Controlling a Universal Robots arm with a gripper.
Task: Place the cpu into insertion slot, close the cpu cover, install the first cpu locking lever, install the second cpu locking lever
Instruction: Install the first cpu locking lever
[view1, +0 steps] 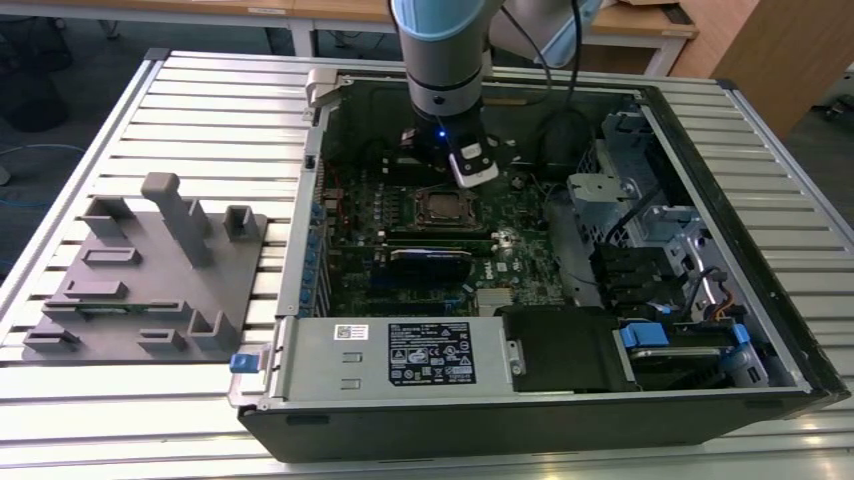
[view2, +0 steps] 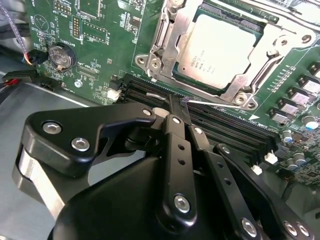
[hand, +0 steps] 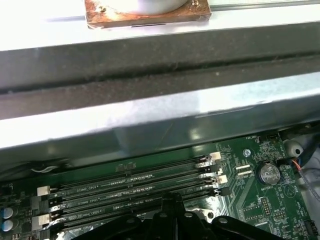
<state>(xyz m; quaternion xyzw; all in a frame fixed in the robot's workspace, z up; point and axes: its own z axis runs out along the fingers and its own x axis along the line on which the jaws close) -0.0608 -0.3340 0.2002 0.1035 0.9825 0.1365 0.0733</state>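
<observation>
So the cpu (view2: 220, 47) is sitting in the insertion slot (view2: 145, 61) and the cpu cover (view2: 272, 45) is folded down flat over it, with the dull metal top showing through the window. In the second wrist view the gripper (view2: 174, 102) has its fingers (view2: 172, 125) pressed together. The tip is right at a thin silver locking lever (view2: 215, 103) that runs along the near edge of the socket, but the rod isn't nipped between them. A second rod (view2: 162, 27) lies along another side of the frame. The black memory slots (view2: 225, 130) sit directly between the gripper body and the socket, so it's pretty tight in there, and a coin battery (view2: 61, 55) sits off to one side on the green board. In the exterior view the arm comes straight down into the open pc case (view1: 747, 330), with the gripper (view1: 454, 178) just beside the cpu (view1: 441, 207). A metal drive cage (view1: 627, 190) crowds in on the exterior view's right, and the power supply (view1: 400, 350) fills the near end of the case. Over on the exterior view's left a grey fixture (view1: 147, 270) sits on the slatted bench (view1: 200, 100), well apart from everything.
</observation>
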